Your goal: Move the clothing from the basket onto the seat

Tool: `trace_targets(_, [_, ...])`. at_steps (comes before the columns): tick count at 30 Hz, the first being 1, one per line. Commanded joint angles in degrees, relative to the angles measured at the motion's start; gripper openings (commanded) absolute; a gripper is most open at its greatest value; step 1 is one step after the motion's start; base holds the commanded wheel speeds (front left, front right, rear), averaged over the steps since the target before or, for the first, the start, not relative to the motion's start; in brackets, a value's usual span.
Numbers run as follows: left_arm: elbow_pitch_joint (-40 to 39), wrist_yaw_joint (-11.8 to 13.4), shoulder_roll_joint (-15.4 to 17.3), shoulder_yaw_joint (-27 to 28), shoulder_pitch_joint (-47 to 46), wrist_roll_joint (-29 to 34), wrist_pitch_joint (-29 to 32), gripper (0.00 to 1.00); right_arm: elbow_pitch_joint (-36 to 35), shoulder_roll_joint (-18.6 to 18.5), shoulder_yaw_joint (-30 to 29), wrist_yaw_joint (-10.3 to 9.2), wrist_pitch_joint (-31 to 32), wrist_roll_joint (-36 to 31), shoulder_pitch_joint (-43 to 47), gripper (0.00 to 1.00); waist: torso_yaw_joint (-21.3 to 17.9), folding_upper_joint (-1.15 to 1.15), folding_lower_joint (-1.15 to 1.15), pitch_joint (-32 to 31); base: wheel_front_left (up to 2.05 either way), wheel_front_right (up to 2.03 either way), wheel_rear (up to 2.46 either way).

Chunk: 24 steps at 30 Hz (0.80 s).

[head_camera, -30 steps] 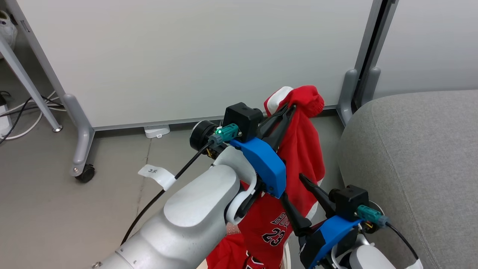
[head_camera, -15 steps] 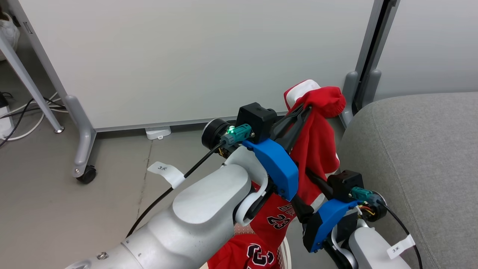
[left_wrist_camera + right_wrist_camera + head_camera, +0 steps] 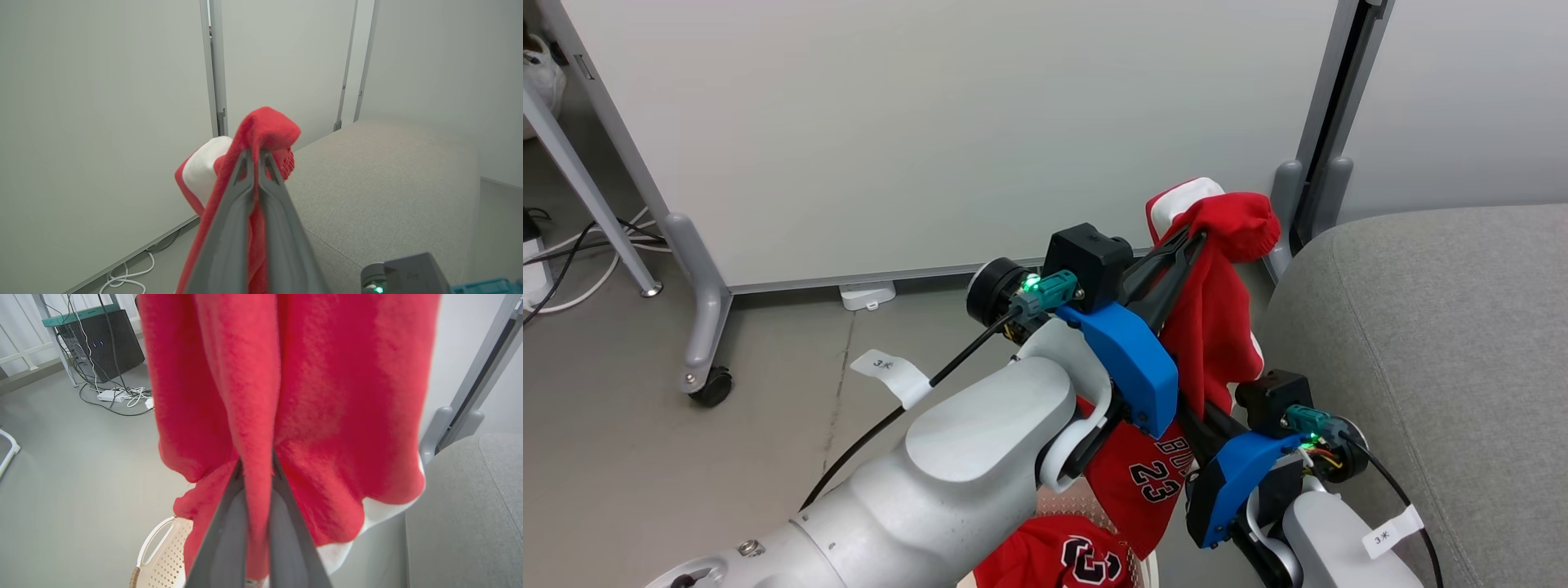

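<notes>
You are holding the clothing [image 3: 1217, 327] up in the air with both grippers. The left gripper [image 3: 255, 153] is squeezing tight on the top fold, and the right gripper [image 3: 255, 461] is pinching shut on a lower fold. The clothing is hanging just left of the seat [image 3: 1421, 343], over the basket [image 3: 163, 555]. You are holding it in place, I think. Next you are needing to let go with the left gripper. The cloth is looking soft, fuzzy and floppy with white edges. The seat is grey and round-edged, and the basket is hard plastic with little holes.
</notes>
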Motion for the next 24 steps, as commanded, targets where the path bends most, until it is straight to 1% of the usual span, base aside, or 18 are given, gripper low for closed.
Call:
trace_targets(1, [0.22,0.14,0.02,-0.27,-0.87,-0.25,-0.40,0.00,0.27,-0.16,0.09,0.03,-0.36,-0.16,-0.66,0.00,-0.05,0.00,0.00,-0.03,0.00,0.00,0.00])
trace_targets(11, [0.55,0.58,0.02,-1.74,-1.61,-1.44,-1.10,0.00,0.93,-0.16,0.04,0.03,-1.01,0.04,-1.01,0.00,-0.37,0.00,0.00,0.15,0.00,0.00,0.00])
trace_targets(12, [0.66,0.48,0.02,-1.94,-1.63,-1.48,-1.08,0.25,0.92,-0.16,0.25,0.03,-1.06,-0.04,-1.06,0.00,-0.39,0.00,0.00,0.16,0.00,0.00,0.00])
trace_targets(13, [0.74,0.40,0.02,-2.13,-1.66,-1.52,-1.05,0.47,0.91,-0.16,0.45,0.03,-1.08,-0.10,-1.07,0.00,-0.43,0.00,0.00,0.17,0.00,0.00,0.00])
trace_targets(14, [0.84,0.35,0.02,-2.27,-1.69,-1.58,-1.07,0.92,0.86,-0.16,0.62,0.03,-1.10,-0.12,-1.03,0.00,-0.46,0.00,0.00,0.18,0.00,0.00,0.00])
trace_targets(15, [0.93,0.28,0.02,-2.42,-1.71,-1.55,-1.10,1.00,0.76,-0.16,0.74,0.03,-1.09,-0.16,-0.96,0.00,-0.49,0.00,0.00,0.19,0.00,0.00,0.00])
trace_targets(19, [1.57,0.18,0.02,-2.79,-1.38,-1.65,-1.28,1.00,0.48,-0.16,0.84,0.03,-0.94,-0.31,-0.83,0.00,-0.58,0.00,0.00,0.25,0.00,0.00,0.00])
trace_targets(22, [2.08,-0.46,0.08,-2.54,-0.35,-1.55,-1.79,1.00,0.35,-0.16,0.77,0.03,-0.89,-0.31,-0.89,0.00,-0.69,0.00,0.00,0.34,0.00,0.00,0.00])
trace_targets(24, [2.30,-1.09,0.76,-2.05,0.47,-1.20,-2.23,1.00,0.27,-0.16,0.64,0.03,-0.90,-0.35,-0.91,0.00,-0.78,0.00,0.00,0.45,0.00,0.00,0.00])
